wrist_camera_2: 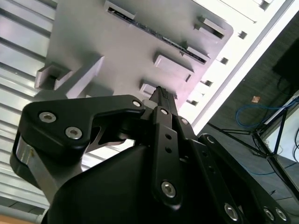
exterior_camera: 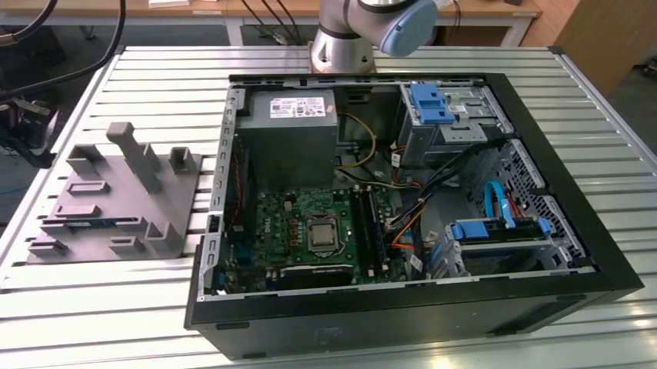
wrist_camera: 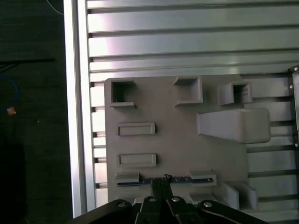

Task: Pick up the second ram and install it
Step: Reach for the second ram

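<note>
Counter (exterior_camera: 123, 307): under everything in the exterior view.
Tray (exterior_camera: 113, 207): on the counter, left of frame, just beside the computer case (exterior_camera: 605, 269).
Second ram (exterior_camera: 91, 223): in a slot of the tray, toward the tray's lower edge.
Computer case: centre and right.
Motherboard (exterior_camera: 277, 223): inside the case, lower left.
Power supply (exterior_camera: 292, 131): inside, above the motherboard.
Arm base (exterior_camera: 344, 46): top centre, behind the case.

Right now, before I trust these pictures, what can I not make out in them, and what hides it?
The second ram: the claw covers its middle in the first wrist view; in the exterior view, a thin strip in the grey tray, chips too small.
The arm: cut off above its base by the exterior view's top edge.
The black motherboard slots: exterior view, too small to tell if any holds a stick.
</note>
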Controlling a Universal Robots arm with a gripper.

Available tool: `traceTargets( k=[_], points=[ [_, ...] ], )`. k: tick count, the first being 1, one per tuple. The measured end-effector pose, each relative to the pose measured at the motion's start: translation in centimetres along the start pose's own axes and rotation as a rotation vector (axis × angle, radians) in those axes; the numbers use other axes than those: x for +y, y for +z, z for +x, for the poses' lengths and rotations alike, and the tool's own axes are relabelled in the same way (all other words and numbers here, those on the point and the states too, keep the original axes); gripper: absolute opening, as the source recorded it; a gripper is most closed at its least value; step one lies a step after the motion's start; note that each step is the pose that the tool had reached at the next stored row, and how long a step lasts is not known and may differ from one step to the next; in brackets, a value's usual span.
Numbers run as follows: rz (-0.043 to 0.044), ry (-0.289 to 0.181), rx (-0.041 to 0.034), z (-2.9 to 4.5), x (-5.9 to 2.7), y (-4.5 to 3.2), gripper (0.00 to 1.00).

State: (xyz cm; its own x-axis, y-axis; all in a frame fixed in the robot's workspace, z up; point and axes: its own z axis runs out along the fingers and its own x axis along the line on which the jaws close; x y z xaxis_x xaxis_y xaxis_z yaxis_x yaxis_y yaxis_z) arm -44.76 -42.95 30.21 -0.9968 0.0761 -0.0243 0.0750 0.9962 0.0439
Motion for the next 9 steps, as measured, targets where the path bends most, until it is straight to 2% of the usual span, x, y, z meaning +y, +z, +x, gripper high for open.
traceTargets(
  k=[5,9],
  points=[
    [0.0,0.0,0.0001,1.3,-0.14,0.87,0.1],
    [-0.0001,-0.001,0.0,1.33,-0.17,1.59,0.1]
  ],
)
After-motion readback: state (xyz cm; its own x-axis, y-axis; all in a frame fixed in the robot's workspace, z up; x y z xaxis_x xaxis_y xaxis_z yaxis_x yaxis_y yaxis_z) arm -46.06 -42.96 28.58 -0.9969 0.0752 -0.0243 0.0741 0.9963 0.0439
